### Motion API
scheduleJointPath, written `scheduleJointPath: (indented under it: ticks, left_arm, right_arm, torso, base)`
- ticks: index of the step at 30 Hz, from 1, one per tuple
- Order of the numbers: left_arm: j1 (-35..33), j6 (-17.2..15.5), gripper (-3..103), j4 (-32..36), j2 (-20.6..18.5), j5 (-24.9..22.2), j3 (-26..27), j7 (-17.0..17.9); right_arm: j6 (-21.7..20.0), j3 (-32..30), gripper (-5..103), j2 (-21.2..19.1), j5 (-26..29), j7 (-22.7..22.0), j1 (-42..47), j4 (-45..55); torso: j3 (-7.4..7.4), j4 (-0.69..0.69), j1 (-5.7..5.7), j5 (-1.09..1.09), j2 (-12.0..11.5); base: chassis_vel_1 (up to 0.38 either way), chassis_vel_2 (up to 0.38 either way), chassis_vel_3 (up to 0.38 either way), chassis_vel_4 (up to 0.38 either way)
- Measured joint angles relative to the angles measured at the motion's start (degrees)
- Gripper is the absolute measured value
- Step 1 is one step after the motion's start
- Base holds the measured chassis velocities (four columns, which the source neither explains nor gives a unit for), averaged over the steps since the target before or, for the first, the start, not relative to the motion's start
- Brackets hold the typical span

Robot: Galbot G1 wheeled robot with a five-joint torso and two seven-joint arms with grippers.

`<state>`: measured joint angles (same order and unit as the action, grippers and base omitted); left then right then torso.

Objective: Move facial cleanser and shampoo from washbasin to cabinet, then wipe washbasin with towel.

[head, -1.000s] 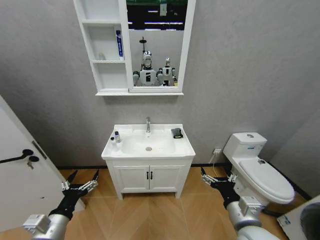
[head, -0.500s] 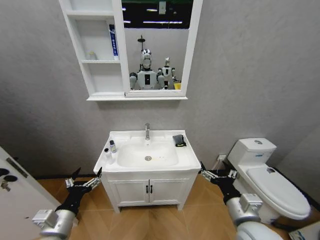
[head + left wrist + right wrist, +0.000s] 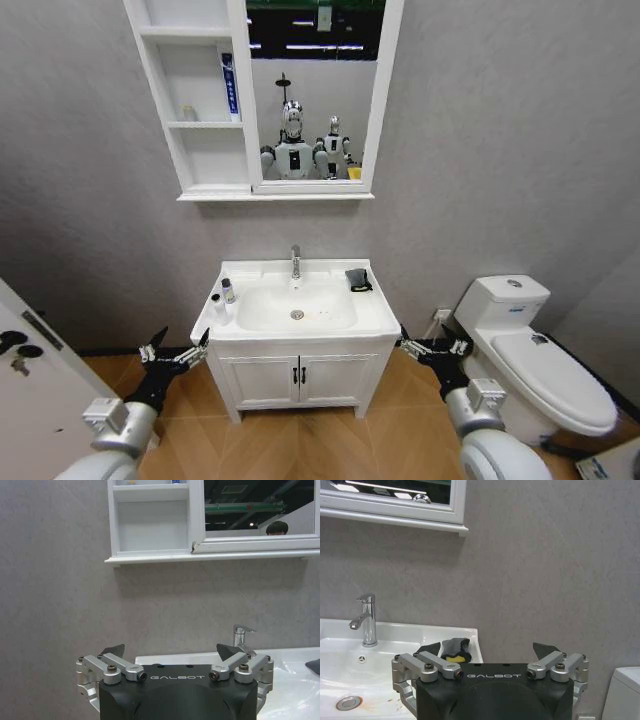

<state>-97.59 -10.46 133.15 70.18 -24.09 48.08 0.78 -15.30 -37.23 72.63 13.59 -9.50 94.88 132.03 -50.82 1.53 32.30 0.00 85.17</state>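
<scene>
1. The white rectangular ceramic washbasin (image 3: 296,305) with its chrome tap (image 3: 295,261) is sitting on top of a white two-door vanity (image 3: 297,372), against a grey wall.
2. Two small bottles (image 3: 222,298) are standing on the basin's left rim, close together.
3. The small dark grey-black towel (image 3: 358,280) with a yellow-green mark is lying on the basin's back right corner, well apart from the bottles.
4. The white open-shelf cabinet (image 3: 196,100) joined to a white-framed mirror (image 3: 313,90) is hanging on the wall above the basin; a blue-and-white tube (image 3: 229,85) is standing on one of its shelves.
5. The left gripper (image 3: 175,353) is hovering low beside the vanity's left side, fingers spread and holding nothing.
6. The right gripper (image 3: 428,346) is hovering low between the vanity and a white toilet (image 3: 530,350), fingers likewise spread and empty.
</scene>
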Motion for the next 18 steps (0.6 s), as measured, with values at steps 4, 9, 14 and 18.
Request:
scheduleJointPath:
  ticks: [4, 9, 14, 18]
  left_arm:
    - [1.10, -0.06, 100, -0.47, 1.23, 1.83, -0.09, -0.64]
    - [0.78, 0.29, 100, -0.78, 1.93, 3.08, -0.08, -1.46]
    - [0.69, 0.34, 100, -0.79, 2.13, 3.48, -0.06, -1.70]
    - [0.64, 0.34, 100, -0.82, 2.70, 4.10, -0.35, -1.84]
  right_arm:
    - [-0.40, 0.32, 100, -0.24, -0.32, -0.49, -2.74, -1.21]
    - [-1.13, 0.06, 100, -0.33, -0.21, 0.07, -3.32, -1.49]
    - [-1.35, 0.18, 100, -0.77, -0.21, 1.07, -3.63, -1.73]
    - [-1.35, 0.45, 100, -0.84, -0.24, 1.55, -3.75, -1.86]
  torso:
    - [0.00, -0.02, 0.00, 0.00, 0.00]
    - [0.00, -0.02, 0.00, 0.00, 0.00]
    - [0.00, -0.02, -0.01, 0.00, 0.00]
    - [0.01, -0.02, -0.03, 0.00, 0.01]
  base:
    - [0.000, 0.000, 0.000, 0.000]
    - [0.000, 0.000, 0.000, 0.000]
    - [0.000, 0.000, 0.000, 0.000]
    - [-0.038, 0.038, 0.040, -0.037]
